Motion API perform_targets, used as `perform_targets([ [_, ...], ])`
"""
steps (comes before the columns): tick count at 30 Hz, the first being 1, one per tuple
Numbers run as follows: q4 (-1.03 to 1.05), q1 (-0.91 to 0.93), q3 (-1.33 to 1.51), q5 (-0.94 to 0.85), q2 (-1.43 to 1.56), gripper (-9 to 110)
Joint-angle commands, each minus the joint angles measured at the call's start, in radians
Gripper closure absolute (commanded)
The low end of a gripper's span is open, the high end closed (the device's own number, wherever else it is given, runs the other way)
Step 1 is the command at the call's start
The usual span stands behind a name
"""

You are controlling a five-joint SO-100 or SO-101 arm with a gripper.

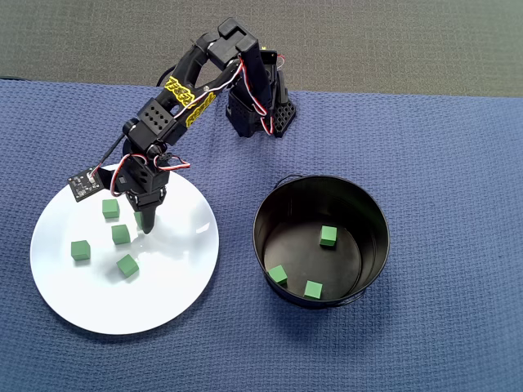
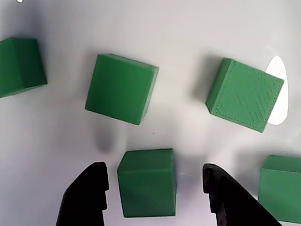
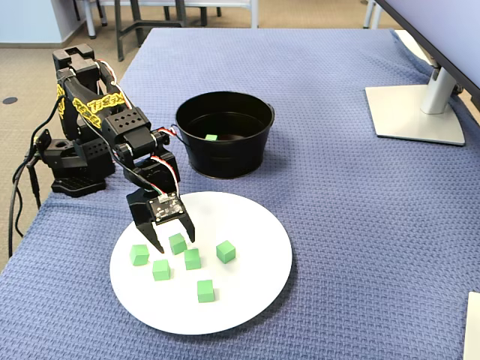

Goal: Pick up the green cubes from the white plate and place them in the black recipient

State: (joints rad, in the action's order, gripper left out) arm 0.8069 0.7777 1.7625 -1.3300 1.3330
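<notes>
On the left of the overhead view sits the plate [image 1: 98, 302], round and white, on a blue cloth [image 1: 441, 163] that covers the bench. Four cubes [image 1: 80, 250] show plainly on it there, and a fifth is mostly hidden under the arm [image 1: 192, 86]. The fixed view shows all six cubes [image 3: 205, 290] on the plate [image 3: 255, 277], so one is fully hidden from above.

The gripper [image 1: 146, 222] points down at the plate. In the wrist view the gripper [image 2: 153, 186] is partly open, with one black finger [image 2: 87, 193] on each side of a cube [image 2: 147, 188]. The fingers do not touch it; a thin gap shows on both sides. That cube sits almost square to the fingers. Four more cubes show in this view. The one at the far left and the one at the bottom right are cut off by the edges. The two in the middle are turned at a slant.

Right of the plate in the overhead view stands the tin [image 1: 372, 212], black, round and upright, a little apart from the plate. Three cubes [image 1: 328, 236] lie on its flat bottom. In the fixed view only one cube [image 3: 211, 137] can be seen in the tin [image 3: 225, 154], because the wall hides the others. That makes nine cubes: six on the plate and three in the tin.
</notes>
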Motion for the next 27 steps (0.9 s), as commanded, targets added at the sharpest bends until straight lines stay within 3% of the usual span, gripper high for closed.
perform_targets([
  [1, -0.018, -0.011, -0.012, -0.029, 0.018, 88],
  [8, -0.029, -0.014, -0.002, -0.035, 0.018, 101],
  [17, -0.051, -0.014, 0.021, -0.017, 0.037, 101],
  [27, 0.293, -0.037, -0.158, 0.344, 0.253, 101],
])
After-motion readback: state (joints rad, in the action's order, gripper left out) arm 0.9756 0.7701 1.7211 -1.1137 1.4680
